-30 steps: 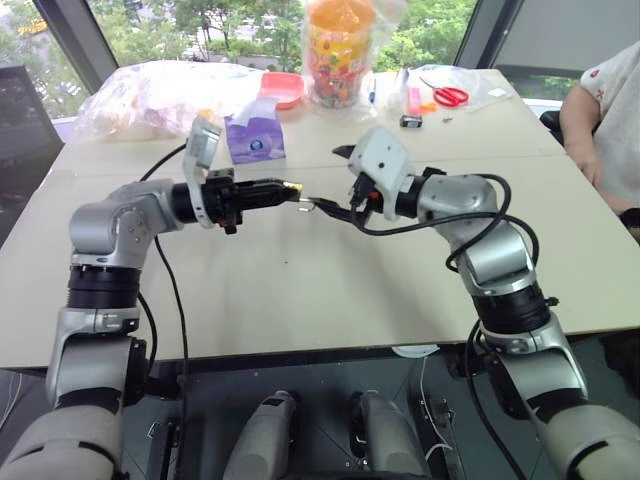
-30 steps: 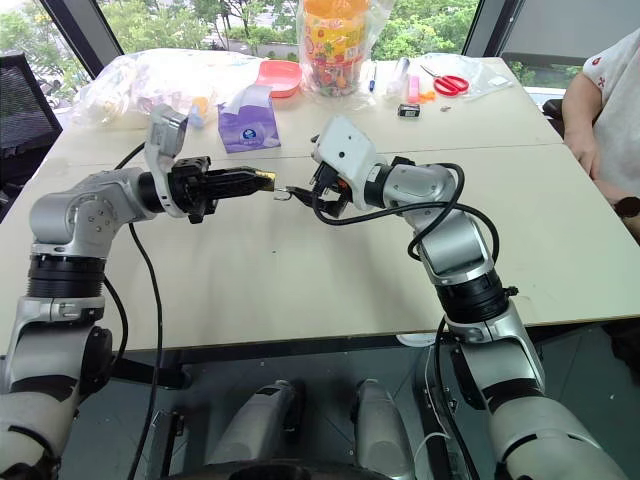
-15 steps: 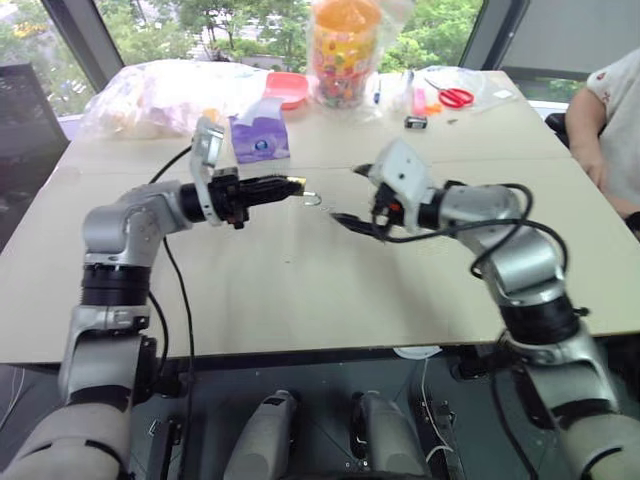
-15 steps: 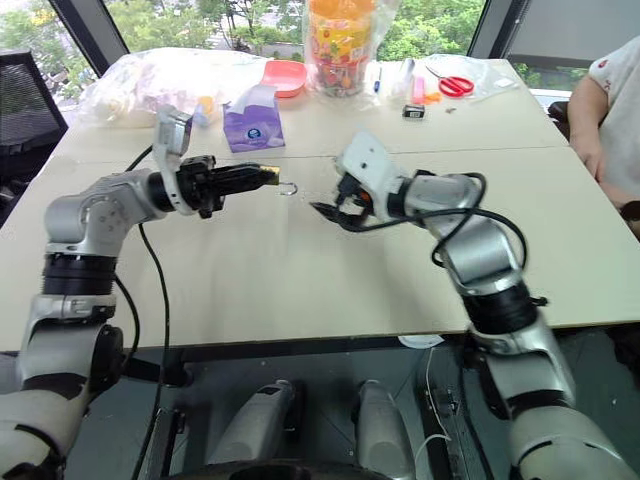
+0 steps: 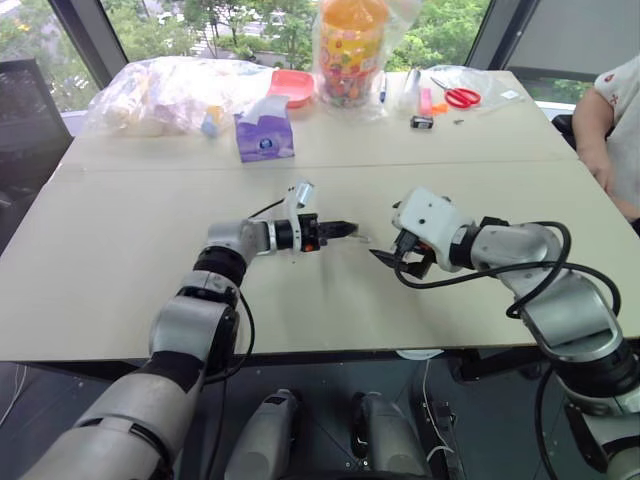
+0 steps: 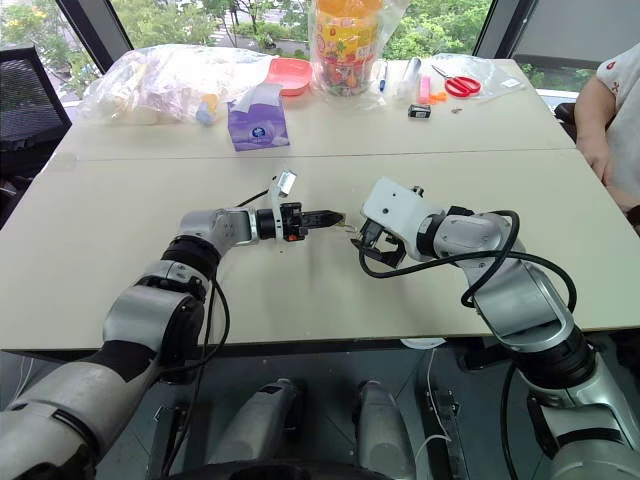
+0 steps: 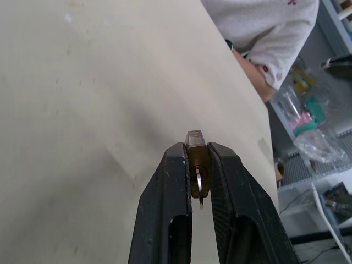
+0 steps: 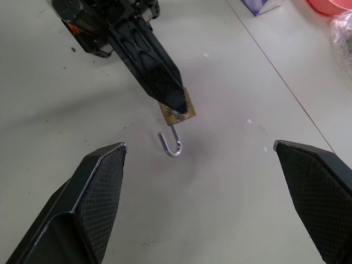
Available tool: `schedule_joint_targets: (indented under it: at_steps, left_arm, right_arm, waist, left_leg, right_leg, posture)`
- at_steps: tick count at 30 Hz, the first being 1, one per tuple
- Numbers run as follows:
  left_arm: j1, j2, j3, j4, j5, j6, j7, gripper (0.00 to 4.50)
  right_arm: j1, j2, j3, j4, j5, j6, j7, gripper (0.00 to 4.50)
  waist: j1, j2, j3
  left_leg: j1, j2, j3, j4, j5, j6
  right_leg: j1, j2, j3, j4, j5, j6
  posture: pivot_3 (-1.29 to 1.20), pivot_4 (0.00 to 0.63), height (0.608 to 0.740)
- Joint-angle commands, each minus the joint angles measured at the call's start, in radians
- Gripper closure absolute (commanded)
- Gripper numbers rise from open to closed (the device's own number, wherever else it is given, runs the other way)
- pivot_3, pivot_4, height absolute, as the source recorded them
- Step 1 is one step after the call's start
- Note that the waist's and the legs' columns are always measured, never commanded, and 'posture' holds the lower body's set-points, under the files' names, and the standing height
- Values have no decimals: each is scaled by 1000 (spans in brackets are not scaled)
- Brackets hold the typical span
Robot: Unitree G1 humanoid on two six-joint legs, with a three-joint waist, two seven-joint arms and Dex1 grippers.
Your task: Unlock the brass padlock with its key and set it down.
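Brass padlock (image 8: 177, 109) held low over the table (image 5: 120, 250) by the left gripper (image 5: 345, 229), its shackle swung open.

The padlock's gold body is pinched between the left gripper's two black fingers (image 7: 168, 214), with the thin silvery shackle (image 8: 172, 144) hanging free as an open hook just above the pale tabletop. In the head views the lock is seen near the table's centre, and the right gripper (image 6: 372, 245) lies just beside it at about 3 o'clock, apart from it. The right gripper's fingers (image 8: 88, 203) are spread wide, and nothing is held between them. At 12 o'clock, along the far edge, a purple tissue box (image 5: 264, 138), a jar of sweets (image 5: 351, 50) and red scissors (image 5: 456, 95) are seen. A person's arm (image 5: 600, 130) rests at the table's 2 o'clock edge.
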Motion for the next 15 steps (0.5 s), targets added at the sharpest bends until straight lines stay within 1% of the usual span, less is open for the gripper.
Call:
schedule_joint_targets:
  at_steps: [1, 2, 4, 5, 6, 7, 9, 10, 12, 15]
  left_arm:
    - [-32, -11, 12, 48, 34, -42, -75, 2642]
    - [-36, -12, 13, 57, 42, -51, -86, 2294]
    - [-45, -10, 17, 74, 63, -65, -69, 1292]
    - [-42, 5, -7, 69, 101, -103, -47, 890]
    - [-39, 18, -23, 65, 131, -131, -35, 374]
    - [-36, 41, -27, 47, 159, -190, 13, 21]
    - [-4, 108, -38, -56, 204, -289, 30, 21]
    - [20, 140, -26, -123, 198, -297, 22, 21]
    - [86, 194, 1, -278, 164, -254, -1, 21]
    - [228, 261, 25, -547, 133, -171, 24, 21]
  right_arm:
    - [7, 4, -41, -47, 4, 14, -30, 0]
    - [6, 4, -40, -49, 5, 17, -34, 0]
    - [11, 8, -43, -54, 9, 23, -44, 0]
    - [18, 8, -46, -58, 11, 25, -48, 0]
    - [21, 9, -46, -63, 13, 29, -52, 0]
    - [25, 9, -47, -66, 15, 30, -54, 0]
    - [40, 3, -54, -69, 19, 26, -56, 0]
    - [50, 1, -60, -68, 21, 23, -58, 0]
    - [63, 2, -66, -55, 19, 8, -62, 0]
    - [79, 13, -74, -29, 18, -14, -73, 0]
  waist:
    - [0, 0, 0]
    - [0, 0, 0]
    - [0, 0, 0]
    - [0, 0, 0]
    - [0, 0, 0]
    - [0, 0, 0]
    - [-6, 0, 0]
    - [-14, 0, 0]
    - [-24, 0, 0]
    - [-23, 0, -1]
  left_leg:
    - [0, 0, 0, 0, 0, 0]
    - [0, 0, 0, 0, 0, 1]
    - [-1, 0, 0, 0, 0, 1]
    - [-1, 0, 0, 0, 0, 1]
    - [-1, 0, 0, 0, 0, 1]
    - [-1, 0, 0, 0, 0, 1]
    - [-1, 0, 0, 1, 0, 1]
    - [-1, 0, 0, 1, 0, 0]
    - [-1, 1, -1, 1, 0, 0]
    - [-1, 0, -1, 0, 0, 0]
  right_leg:
    - [0, 0, 0, 0, 0, 0]
    - [0, 0, 0, 0, 0, 0]
    - [0, 0, 0, 0, 0, 0]
    - [0, 0, 0, 0, 0, 0]
    - [0, 0, 0, 0, 0, 0]
    - [0, 0, -1, 0, 0, 0]
    - [0, 0, 0, 0, 1, 0]
    - [0, 0, 0, 0, 1, 1]
    - [-1, 1, 0, 0, 2, 0]
    - [-1, 0, 1, 0, 2, 0]
  posture:
    - [0, 150, 740]
    - [0, 150, 740]
    - [0, 150, 740]
    - [0, 150, 740]
    - [0, 150, 740]
    - [0, 150, 740]
    - [0, 150, 740]
    - [0, 150, 740]
    - [0, 150, 740]
    - [0, 150, 740]
